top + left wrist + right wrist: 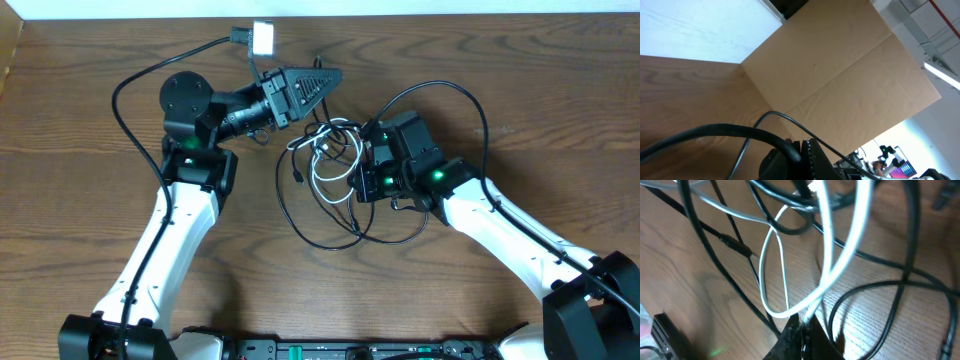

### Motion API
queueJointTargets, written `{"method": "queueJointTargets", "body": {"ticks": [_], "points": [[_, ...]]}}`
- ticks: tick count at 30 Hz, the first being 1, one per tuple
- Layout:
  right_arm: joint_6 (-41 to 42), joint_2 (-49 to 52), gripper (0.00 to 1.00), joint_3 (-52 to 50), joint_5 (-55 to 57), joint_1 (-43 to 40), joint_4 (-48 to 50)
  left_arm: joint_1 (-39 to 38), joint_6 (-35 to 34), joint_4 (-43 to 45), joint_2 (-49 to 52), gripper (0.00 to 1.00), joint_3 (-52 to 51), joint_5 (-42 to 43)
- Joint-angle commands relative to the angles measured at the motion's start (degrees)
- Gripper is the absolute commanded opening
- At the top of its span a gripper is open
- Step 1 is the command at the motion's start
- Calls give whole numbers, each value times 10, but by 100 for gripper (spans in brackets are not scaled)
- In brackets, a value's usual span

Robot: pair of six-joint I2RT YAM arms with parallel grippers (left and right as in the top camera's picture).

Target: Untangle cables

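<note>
Two arms on one wooden table (60,200), one tool on each. From above, just right of the frame's centre: the cables (335,150), gathered in one loose tangle of overlapping loops. One white cable (322,182) counted, curling through the heart of the tangle. Of the black cables (300,215), at least two, too interwoven to count for sure, with wide loops spreading toward the lower left and the lower right.

At the right edge of the tangle, the right gripper (362,170), jaws pressed together and clamped on the white cable. Shown close at the bottom centre of the right wrist view, with white cord rising from the fingertips toward the top of the frame. One small black plug end (735,244) in the upper left of that view, lying on the wood.

At the upper middle of the overhead view, just above the tangle, the left gripper (318,82), pointing right, jaws together. Impossible to tell whether touching any cord. One small white block (264,38) at the top centre. In the left wrist view, one tan cardboard panel (840,75) filling the middle and right.
</note>
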Motion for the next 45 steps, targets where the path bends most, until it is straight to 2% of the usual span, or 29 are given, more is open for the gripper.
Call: {"method": "queueJointTargets", "body": {"ticks": [1, 3, 7, 11, 13, 22, 25, 28, 32, 36, 40, 45], "points": [[7, 8, 1, -3, 0, 3, 0, 15, 5, 7, -2, 8, 10, -5], [7, 7, 1, -3, 0, 2, 1, 22, 8, 7, -2, 8, 10, -5], [7, 0, 1, 3, -18, -15, 2, 38, 61, -37, -2, 8, 10, -4], [7, -55, 1, 7, -26, -77, 0, 49, 191, -195, -2, 8, 10, -40], [7, -87, 1, 7, -26, -116, -8, 55, 222, -240, -1, 8, 10, -67], [-17, -214, 1, 7, -77, -306, -63, 110, 246, -282, -1, 8, 10, -114], [-20, -259, 1, 7, -113, -390, -81, 137, 277, -343, -1, 8, 10, -155], [-30, -280, 1, 7, -123, -442, -99, 160, 295, -361, -1, 8, 10, -158], [-52, -285, 1, 7, -156, -490, -123, 206, 285, -364, -1, 8, 10, -144], [-62, -276, 1, 7, -162, -478, -131, 205, 285, -365, -1, 8, 10, -125], [-82, -260, 8, 7, -161, -445, -139, 191, 285, -365, -1, 8, 10, -121], [-120, -217, 32, 7, -143, -364, -138, 162, 285, -364, -1, 8, 10, -92]]}}
